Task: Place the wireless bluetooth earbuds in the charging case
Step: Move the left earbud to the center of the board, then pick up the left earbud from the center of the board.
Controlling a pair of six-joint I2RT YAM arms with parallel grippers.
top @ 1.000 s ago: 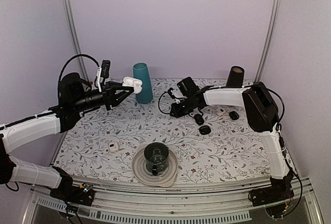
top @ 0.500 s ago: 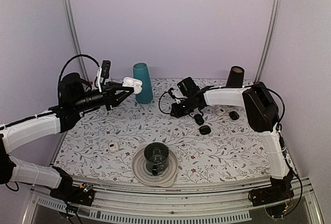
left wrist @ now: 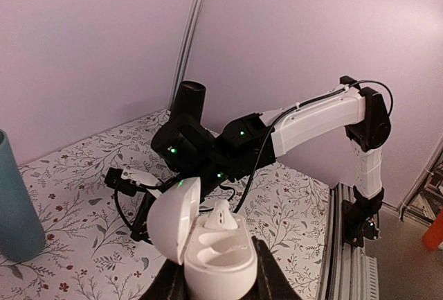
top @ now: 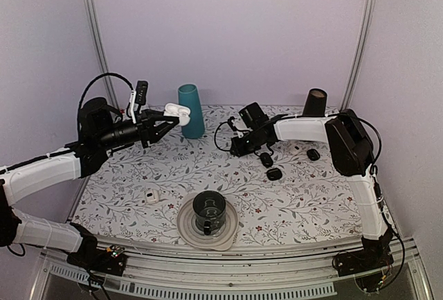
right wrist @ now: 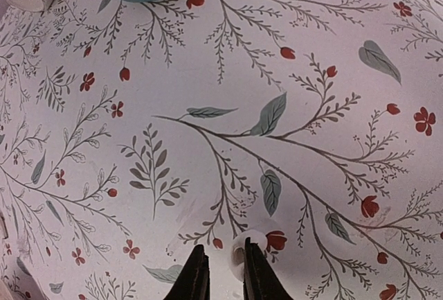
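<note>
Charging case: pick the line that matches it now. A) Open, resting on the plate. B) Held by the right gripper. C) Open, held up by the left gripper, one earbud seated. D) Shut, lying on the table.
C: the left gripper holds the charging case off the table, lid up, one earbud in its slot.

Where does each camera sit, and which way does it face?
Top view: fixed above and behind, facing down at the table; both arms show.
Left wrist: on the left arm, facing the right arm; left gripper clamps the open case.
Right wrist: facing down at the table; right gripper pinches a white earbud.
Shared: the teal cup, in all three.
</note>
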